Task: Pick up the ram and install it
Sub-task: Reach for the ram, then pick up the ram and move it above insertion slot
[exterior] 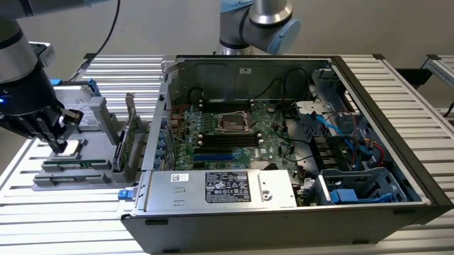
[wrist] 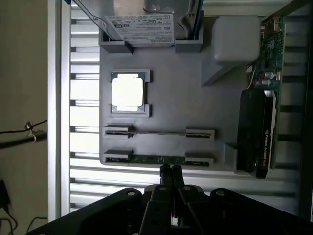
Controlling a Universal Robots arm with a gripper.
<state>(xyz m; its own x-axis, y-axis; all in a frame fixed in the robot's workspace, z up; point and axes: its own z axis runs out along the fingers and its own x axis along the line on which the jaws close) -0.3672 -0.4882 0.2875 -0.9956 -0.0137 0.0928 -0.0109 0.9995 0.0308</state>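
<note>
The ram (wrist: 157, 159) is a thin green stick standing on edge between two grey clips of the grey parts holder (wrist: 195, 98); in the exterior view the ram (exterior: 71, 164) lies at the holder's near edge. My gripper (wrist: 170, 170) hovers just beside the stick with its fingers pressed together and nothing held. Seen from outside, the gripper (exterior: 58, 143) hangs over the holder at the exterior view's left, just above the square silver processor (exterior: 68, 148). The open computer case holds the motherboard (exterior: 227, 133) with its dark memory slots (exterior: 225, 142).
A second clip pair (wrist: 159, 132) on the holder shows a thin edge. A hard drive (wrist: 146, 22) and a larger expansion card (wrist: 259, 132) stand in the holder too. The power supply (exterior: 220, 188) and cables crowd the case. Slatted metal table (exterior: 57, 223) surrounds everything.
</note>
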